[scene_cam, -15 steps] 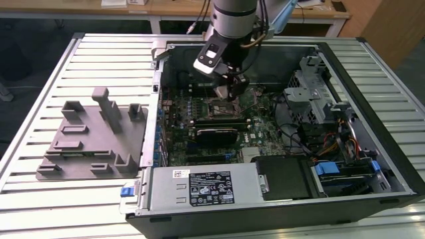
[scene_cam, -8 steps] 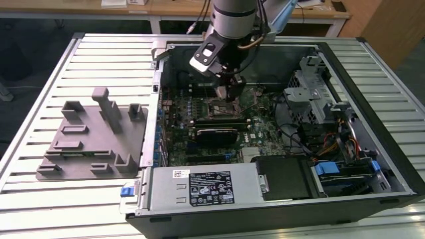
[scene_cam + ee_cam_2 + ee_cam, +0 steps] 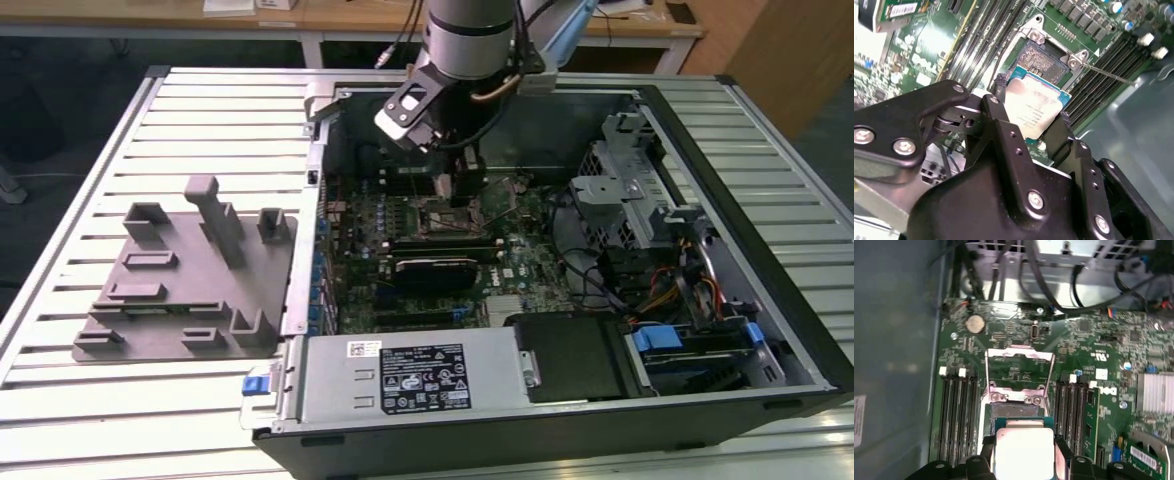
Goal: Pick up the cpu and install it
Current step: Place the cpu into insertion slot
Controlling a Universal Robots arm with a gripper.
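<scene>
The black two-fingered gripper point(image 3: 1031, 102) is clamped on the small square cpu with the shiny silver metal top point(image 3: 1024, 452), a black finger point(image 3: 999, 95) tight against each of two opposite edges. The chip hangs over the green motherboard point(image 3: 521, 260), right at the open metal-framed socket point(image 3: 1046, 60) (hinged silver load plate point(image 3: 1019, 365) swung up) and partly overlaps it in both wrist views; touching or not, I cannot tell. In the exterior view the arm reaches down into the open black tower case point(image 3: 787, 330), which lies on the white slatted table point(image 3: 80, 200). The grey plastic fixture plate with upright posts point(image 3: 174, 300) sits beside the case, on the exterior view's left
</scene>
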